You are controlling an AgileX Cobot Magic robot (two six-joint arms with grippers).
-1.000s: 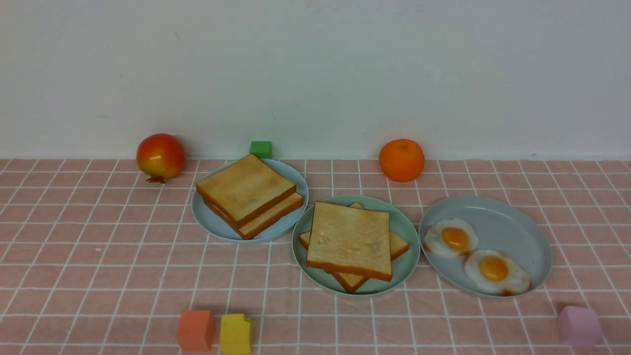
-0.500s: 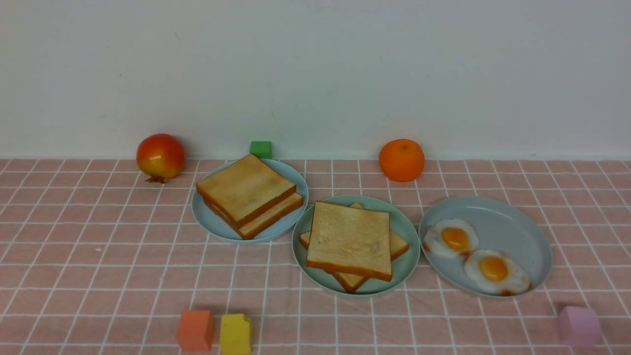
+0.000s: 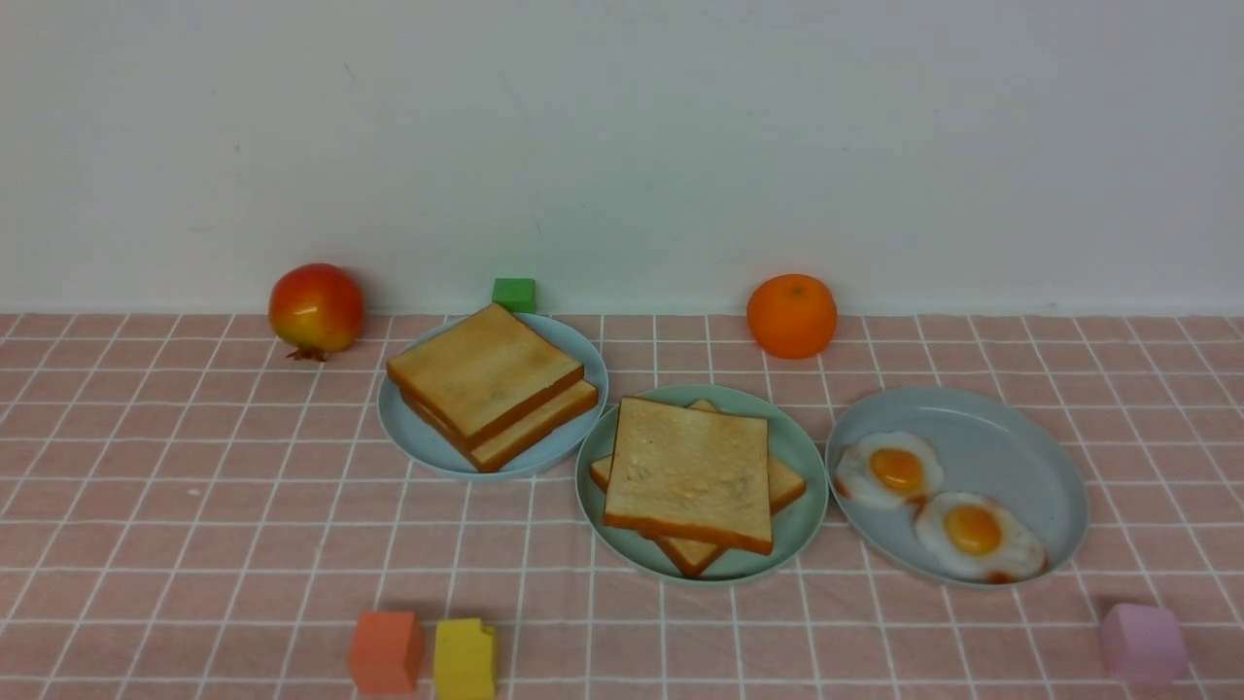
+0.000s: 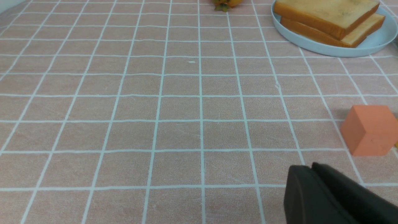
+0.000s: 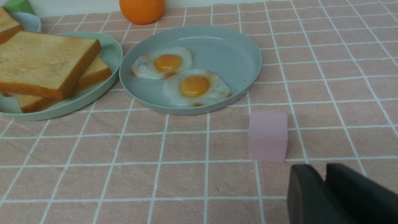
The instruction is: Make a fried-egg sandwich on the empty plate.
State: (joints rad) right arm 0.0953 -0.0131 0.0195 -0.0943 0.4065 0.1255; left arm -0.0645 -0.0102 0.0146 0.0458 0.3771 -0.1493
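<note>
lower toast slice [image 3: 782, 484] mostly hidden

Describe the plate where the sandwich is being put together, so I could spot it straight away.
Three round plates sit in a row on the pink checked cloth. The sandwich plate is the middle one. It is mint green where its neighbours are pale blue-grey, and its two toast slices lie crooked, the lower one's corners poking out.
</note>
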